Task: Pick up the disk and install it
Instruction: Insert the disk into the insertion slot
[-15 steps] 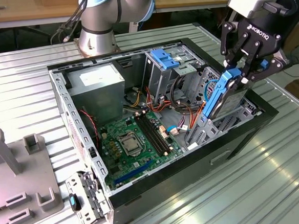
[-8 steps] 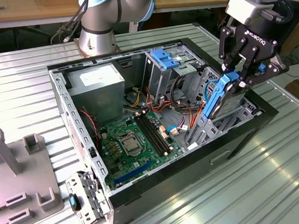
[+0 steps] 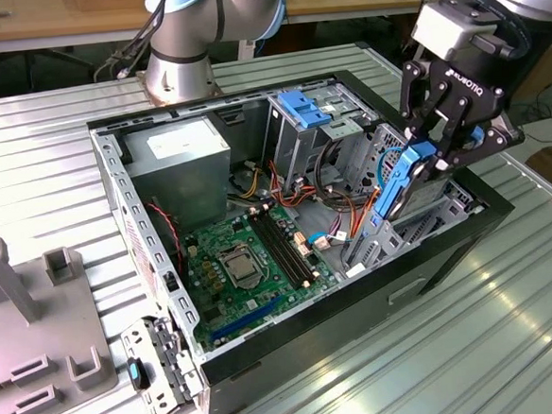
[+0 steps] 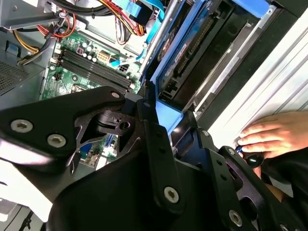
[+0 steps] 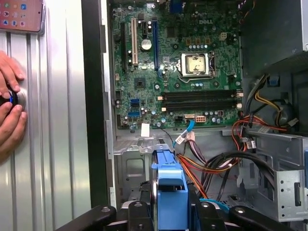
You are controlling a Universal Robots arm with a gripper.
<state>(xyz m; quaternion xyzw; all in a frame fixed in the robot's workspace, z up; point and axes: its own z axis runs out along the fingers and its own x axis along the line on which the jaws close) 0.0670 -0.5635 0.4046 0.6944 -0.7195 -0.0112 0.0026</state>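
Note:
The disk (image 3: 395,191) stands tilted on edge, its blue rail facing out, over the drive cage at the exterior view's right end of the open computer case (image 3: 114,199). My gripper (image 3: 433,150) is shut on its upper end. Its lower end dips among the cage's metal walls; whether it touches them I cannot tell. In the first wrist view the blue rail of the disk (image 5: 170,190) runs between my black fingers (image 5: 208,214). The second wrist view shows the disk's connector edge (image 4: 191,45) beyond the gripper (image 4: 161,122).
A grey power-supply box (image 3: 180,162), the green motherboard (image 3: 251,258), blue latch tabs (image 3: 302,106) and orange and black cables (image 3: 336,179) fill the case. A person's hands (image 5: 9,108) rest on a knob on the ribbed table beside the case. A grey plastic fixture (image 3: 30,347) stands at the exterior view's left.

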